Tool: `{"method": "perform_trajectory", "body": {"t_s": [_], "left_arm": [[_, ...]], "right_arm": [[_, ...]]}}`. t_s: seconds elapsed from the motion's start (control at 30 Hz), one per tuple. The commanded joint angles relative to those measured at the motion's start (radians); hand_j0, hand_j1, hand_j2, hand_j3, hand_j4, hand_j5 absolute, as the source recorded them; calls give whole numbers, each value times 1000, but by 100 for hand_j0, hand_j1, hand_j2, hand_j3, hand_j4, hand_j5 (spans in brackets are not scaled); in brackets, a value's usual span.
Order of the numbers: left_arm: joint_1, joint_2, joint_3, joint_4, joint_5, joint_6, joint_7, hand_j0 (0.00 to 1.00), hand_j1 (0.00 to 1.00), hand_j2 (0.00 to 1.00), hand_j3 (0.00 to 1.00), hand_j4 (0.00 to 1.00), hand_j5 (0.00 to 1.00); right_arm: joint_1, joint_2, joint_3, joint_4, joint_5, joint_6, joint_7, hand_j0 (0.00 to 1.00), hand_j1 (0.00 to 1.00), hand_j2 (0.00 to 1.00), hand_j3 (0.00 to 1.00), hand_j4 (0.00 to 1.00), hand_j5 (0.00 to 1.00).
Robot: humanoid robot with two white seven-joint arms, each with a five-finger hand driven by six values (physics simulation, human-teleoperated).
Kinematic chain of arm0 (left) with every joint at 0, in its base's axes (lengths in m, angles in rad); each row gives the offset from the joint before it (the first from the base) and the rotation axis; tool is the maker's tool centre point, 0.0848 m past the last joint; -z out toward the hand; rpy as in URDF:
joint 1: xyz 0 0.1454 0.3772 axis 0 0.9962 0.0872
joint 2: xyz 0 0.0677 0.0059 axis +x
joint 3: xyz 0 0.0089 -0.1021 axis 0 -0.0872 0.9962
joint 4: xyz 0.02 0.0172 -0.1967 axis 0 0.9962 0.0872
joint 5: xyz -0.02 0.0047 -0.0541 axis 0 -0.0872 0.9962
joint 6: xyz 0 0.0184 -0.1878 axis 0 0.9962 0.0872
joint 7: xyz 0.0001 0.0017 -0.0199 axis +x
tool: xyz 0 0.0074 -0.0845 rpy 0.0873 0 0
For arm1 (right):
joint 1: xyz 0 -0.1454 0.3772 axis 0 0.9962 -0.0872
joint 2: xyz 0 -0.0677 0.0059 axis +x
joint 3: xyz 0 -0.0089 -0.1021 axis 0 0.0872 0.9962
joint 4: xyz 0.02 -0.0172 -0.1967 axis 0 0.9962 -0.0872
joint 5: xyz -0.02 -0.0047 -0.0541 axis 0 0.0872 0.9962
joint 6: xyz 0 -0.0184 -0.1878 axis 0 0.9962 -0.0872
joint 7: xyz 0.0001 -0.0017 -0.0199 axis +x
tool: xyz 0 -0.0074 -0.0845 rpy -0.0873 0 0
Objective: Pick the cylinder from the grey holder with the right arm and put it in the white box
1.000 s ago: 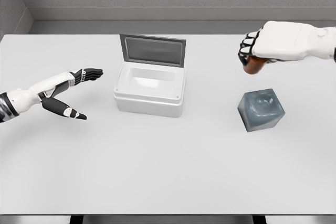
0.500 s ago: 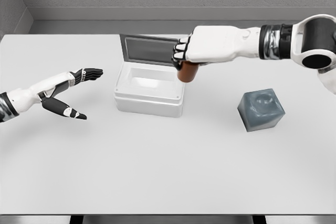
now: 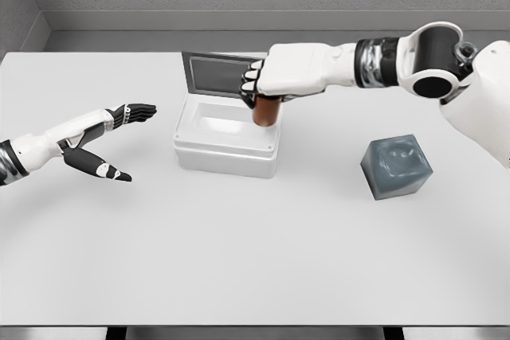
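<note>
A brown cylinder [image 3: 266, 111] hangs upright from my right hand [image 3: 275, 77], whose fingers are shut on its top. It hovers over the right part of the white box [image 3: 227, 149], which has an open grey lid [image 3: 213, 75] standing at its back. The grey holder [image 3: 395, 166], a cube with a hollow in its top, sits on the table to the right with nothing in it. My left hand [image 3: 111, 139] rests open above the table at the far left, apart from the box.
The white table [image 3: 255, 260] stretches wide toward its front edge. A grey wall runs along the back. My right arm [image 3: 398, 65] reaches in from the upper right, passing above and behind the holder.
My right hand has carried the cylinder leftward from above the holder to over the box's right side. The left arm has not moved.
</note>
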State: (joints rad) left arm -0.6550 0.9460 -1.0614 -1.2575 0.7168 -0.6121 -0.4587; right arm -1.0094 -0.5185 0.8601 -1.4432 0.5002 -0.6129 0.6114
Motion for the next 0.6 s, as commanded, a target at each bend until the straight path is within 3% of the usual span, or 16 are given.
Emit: {"method": "perform_trajectory", "body": {"t_s": [0.0, 0.5, 0.53, 0.57], "left_arm": [[0, 0, 1, 0, 7, 1, 0, 100, 100, 100, 100, 100, 100], [0, 0, 0, -2, 6, 1, -1, 100, 100, 100, 100, 100, 100], [0, 0, 0, -3, 6, 1, -1, 100, 100, 100, 100, 100, 100], [0, 0, 0, -3, 3, 1, -1, 100, 100, 100, 100, 100, 100]], "right_arm": [[0, 17, 3, 24, 14, 2, -1, 20, 20, 20, 20, 20, 20], [-15, 46, 22, 50, 28, 2, -1, 21, 21, 21, 21, 21, 21], [-15, 49, 22, 50, 28, 2, -1, 22, 22, 22, 22, 22, 22], [-15, 49, 22, 50, 29, 2, -1, 34, 34, 34, 34, 34, 34]]}}
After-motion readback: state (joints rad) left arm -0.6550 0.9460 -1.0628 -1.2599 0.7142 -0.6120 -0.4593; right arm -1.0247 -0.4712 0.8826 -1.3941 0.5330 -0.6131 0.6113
